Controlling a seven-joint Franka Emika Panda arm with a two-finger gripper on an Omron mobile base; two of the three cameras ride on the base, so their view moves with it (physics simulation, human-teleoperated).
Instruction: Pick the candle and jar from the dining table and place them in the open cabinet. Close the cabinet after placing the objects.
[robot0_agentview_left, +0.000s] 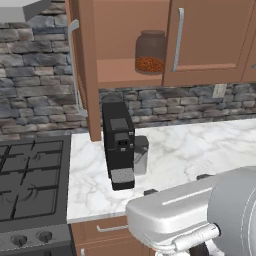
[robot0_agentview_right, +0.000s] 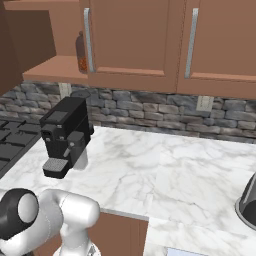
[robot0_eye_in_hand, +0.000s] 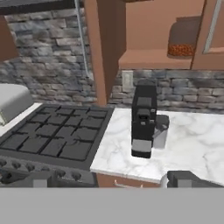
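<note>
Gripper (robot0_eye_in_hand: 109, 181) wide open, holding nothing, pulled back low since the glass jar (robot0_agentview_left: 150, 52) already sits up ahead on the open cabinet (robot0_agentview_left: 127, 70) shelf, above the black coffee machine (robot0_agentview_left: 119, 144); door not yet closed.

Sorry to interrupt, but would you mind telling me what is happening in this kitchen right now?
The robot faces the marble counter with the black coffee machine. The jar already stands on the shelf of the open cabinet, half hidden behind the neighbouring shut door. The cabinet's own door is swung open, edge-on beside the stove. The pincer is open and holds nothing. I cannot make out the candle.
</note>
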